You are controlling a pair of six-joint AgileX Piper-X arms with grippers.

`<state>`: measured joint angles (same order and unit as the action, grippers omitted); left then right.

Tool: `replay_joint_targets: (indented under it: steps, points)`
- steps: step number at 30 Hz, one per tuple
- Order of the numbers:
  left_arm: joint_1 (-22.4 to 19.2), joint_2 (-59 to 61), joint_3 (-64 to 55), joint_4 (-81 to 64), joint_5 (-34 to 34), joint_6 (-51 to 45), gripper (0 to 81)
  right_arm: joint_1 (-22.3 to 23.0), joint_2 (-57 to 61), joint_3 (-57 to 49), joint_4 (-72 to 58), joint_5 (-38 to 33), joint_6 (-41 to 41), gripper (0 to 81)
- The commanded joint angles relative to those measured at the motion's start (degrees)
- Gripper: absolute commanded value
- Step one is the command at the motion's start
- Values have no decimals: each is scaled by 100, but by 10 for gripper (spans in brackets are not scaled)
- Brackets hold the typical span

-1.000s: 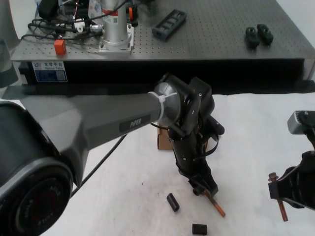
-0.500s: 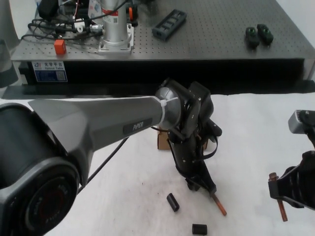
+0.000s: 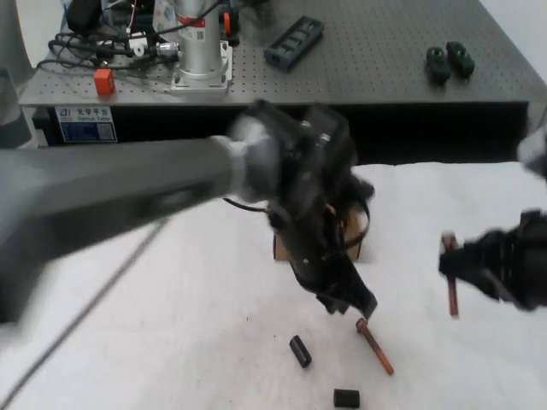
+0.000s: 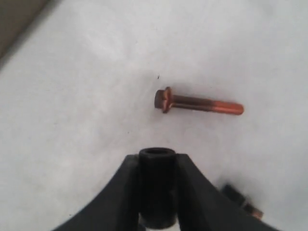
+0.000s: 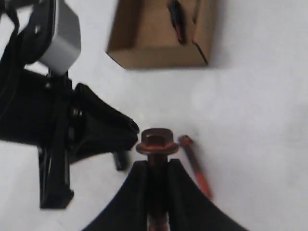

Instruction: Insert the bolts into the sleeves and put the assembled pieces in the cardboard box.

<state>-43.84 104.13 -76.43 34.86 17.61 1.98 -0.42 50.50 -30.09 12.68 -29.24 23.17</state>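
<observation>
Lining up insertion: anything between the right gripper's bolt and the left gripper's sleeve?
Nothing visible: open space separates the bolt in the right gripper from the sleeve in the left gripper; the loose bolt lies on the cloth.

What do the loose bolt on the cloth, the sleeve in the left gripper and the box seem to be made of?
Loose bolt: metal, likely copper-plated; orange-brown with a slight sheen. Sleeve: matt black, plastic or blackened metal; the look leaves it open. Box: plain brown cardboard, dull.
</observation>
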Motion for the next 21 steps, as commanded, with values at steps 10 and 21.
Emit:
replay_joint_targets:
  steps: [10, 21]
  points:
    - [-28, -2784, 3705, -5819, 1319, -1961, 6, 1173, -70, 436, -3091, 192, 1664, 62]
    - [-28, -2933, 3881, -6493, 1567, -2350, 6, 1659, -70, 436, -3229, 463, 1649, 62]
